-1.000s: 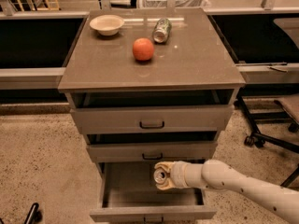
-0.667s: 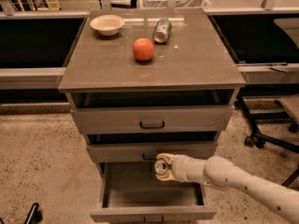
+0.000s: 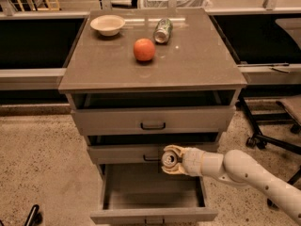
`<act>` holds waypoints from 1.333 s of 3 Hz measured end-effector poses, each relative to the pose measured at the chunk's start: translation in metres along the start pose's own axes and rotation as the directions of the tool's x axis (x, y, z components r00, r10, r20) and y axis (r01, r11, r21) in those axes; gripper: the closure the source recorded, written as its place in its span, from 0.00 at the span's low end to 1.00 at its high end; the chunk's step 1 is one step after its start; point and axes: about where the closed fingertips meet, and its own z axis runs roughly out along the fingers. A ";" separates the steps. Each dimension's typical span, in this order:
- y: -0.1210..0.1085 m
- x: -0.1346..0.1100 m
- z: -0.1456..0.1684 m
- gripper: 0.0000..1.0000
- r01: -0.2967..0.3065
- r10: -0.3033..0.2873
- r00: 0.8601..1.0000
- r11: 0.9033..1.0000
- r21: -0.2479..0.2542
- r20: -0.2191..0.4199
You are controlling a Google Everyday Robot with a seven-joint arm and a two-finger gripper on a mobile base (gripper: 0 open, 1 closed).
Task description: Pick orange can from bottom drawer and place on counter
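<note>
Gripper [image 3: 166, 160] clasps the orange can [image 3: 169, 159], lid facing outward, above the open bottom drawer [image 3: 153, 215]; extraction appears complete; the lift to the counter [image 3: 188, 62] and release are not yet done.

The gripper [image 3: 166, 160], its fingers [image 3: 173, 149] clasping the orange can [image 3: 170, 158], hangs above the open bottom drawer [image 3: 141, 194], just before the middle drawer [image 3: 117, 153]; the top drawer [image 3: 108, 121] juts out overhead; on the table [image 3: 197, 65], a bowl [image 3: 107, 24], a toppled green-and-white can [image 3: 162, 30] and an orange [image 3: 144, 49] crowd the rear; its front and right lie bare.
</note>
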 end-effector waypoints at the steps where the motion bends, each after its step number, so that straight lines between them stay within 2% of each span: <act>1: 0.000 0.000 0.000 1.00 0.000 0.000 1.000 1.000 0.000 0.000; 2: -0.005 -0.009 -0.006 1.00 -0.002 0.003 0.998 1.000 -0.018 0.060; 3: -0.043 -0.024 -0.025 1.00 -0.010 0.012 0.982 1.000 -0.012 0.187; 4: -0.068 -0.048 -0.044 1.00 0.059 -0.038 0.965 0.995 -0.077 0.258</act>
